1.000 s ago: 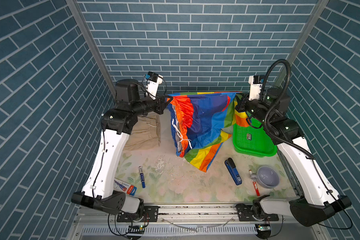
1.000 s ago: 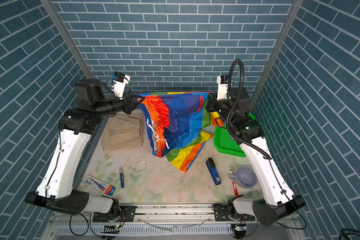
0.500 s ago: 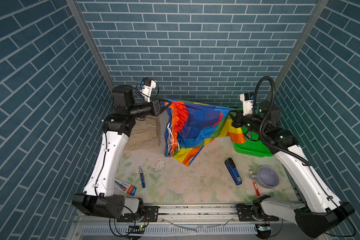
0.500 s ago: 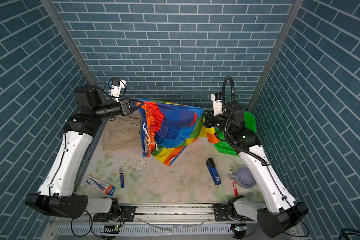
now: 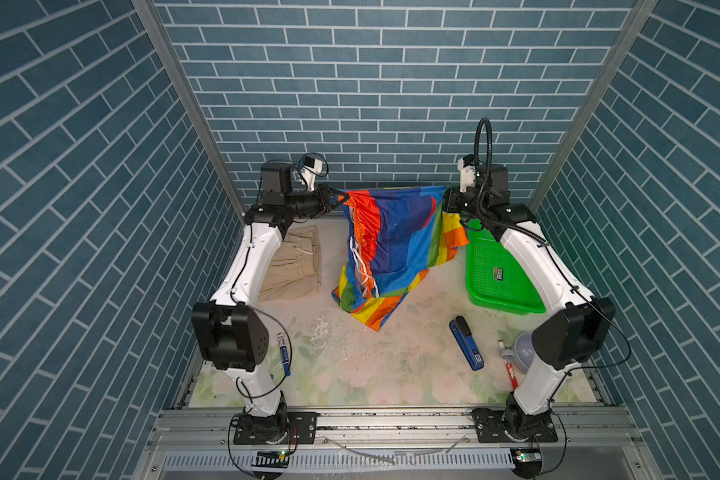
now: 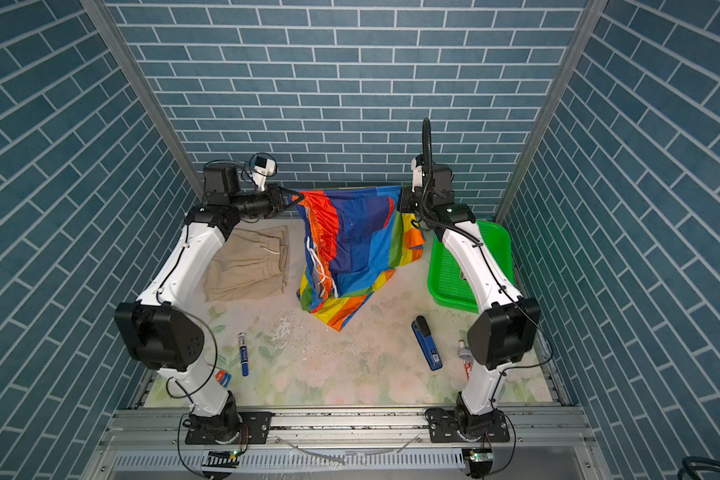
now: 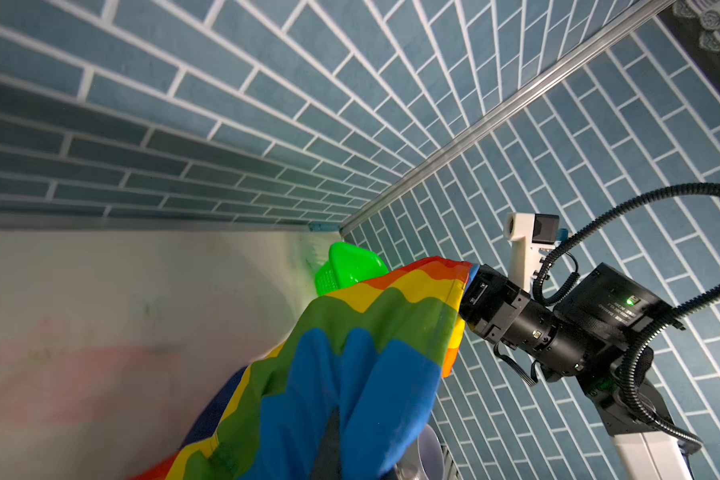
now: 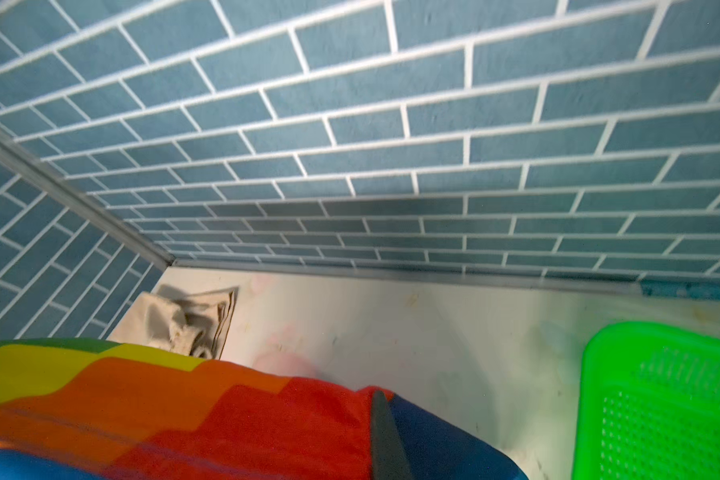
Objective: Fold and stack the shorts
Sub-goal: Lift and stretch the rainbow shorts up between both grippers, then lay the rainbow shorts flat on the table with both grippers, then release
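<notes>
Both top views show a table (image 5: 371, 374) with a pale floral surface, scuffed white near its middle, enclosed on three sides by blue brick-pattern walls (image 5: 371, 104). I read the left hand (image 5: 340, 198) and right hand (image 5: 447, 198) as clenched on the top edge of the rainbow-striped shorts (image 5: 391, 249), which hang spread between them near the back wall. The beige shorts (image 5: 294, 266) lie flat on the table at left. A green basket (image 5: 495, 270) sits at right.
</notes>
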Motion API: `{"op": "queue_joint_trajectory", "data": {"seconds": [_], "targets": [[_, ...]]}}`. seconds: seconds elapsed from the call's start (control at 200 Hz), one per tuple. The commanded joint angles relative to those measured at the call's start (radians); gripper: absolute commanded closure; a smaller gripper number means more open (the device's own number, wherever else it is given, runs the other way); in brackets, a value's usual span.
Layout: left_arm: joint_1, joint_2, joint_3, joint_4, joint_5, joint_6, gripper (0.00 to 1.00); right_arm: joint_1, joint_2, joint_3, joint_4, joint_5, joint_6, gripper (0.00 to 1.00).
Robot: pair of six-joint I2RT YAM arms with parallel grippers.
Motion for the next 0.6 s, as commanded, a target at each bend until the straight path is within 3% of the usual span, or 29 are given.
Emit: {"op": "queue_joint_trajectory", "data": {"seconds": [0.0, 0.04, 0.105, 0.16, 0.27, 0.35, 0.455, 0.59], "targets": [[0.058, 0.167, 0.401, -0.019, -0.004, -0.108, 1.00, -0.079, 0.060, 0.270, 0.002, 0.199, -0.067, 1.00], [0.053, 0.248, 0.571, -0.085, -0.006, -0.120, 1.00, -0.079, 0.097, 0.360, -0.001, 0.224, -0.086, 1.00], [0.068, 0.224, 0.496, 0.134, -0.030, -0.233, 1.00, -0.077, 0.142, 0.483, 0.012, 0.266, -0.121, 1.00], [0.087, 0.261, 0.577, 0.182, -0.024, -0.289, 1.00, -0.076, 0.156, 0.546, 0.044, 0.305, -0.150, 1.00], [0.126, 0.287, 0.626, 0.364, -0.037, -0.443, 1.00, -0.071, 0.085, 0.492, 0.228, 0.372, -0.200, 1.00], [0.157, 0.298, 0.657, 0.458, -0.030, -0.534, 1.00, -0.065, -0.031, 0.342, 0.401, 0.404, -0.224, 1.00], [0.182, 0.255, 0.575, 0.589, 0.022, -0.610, 1.00, -0.051, -0.252, -0.005, 0.626, 0.399, -0.244, 1.00], [0.183, 0.128, 0.198, 0.810, 0.090, -0.680, 1.00, 0.027, -0.529, -0.500, 0.773, 0.412, -0.301, 1.00]]}}
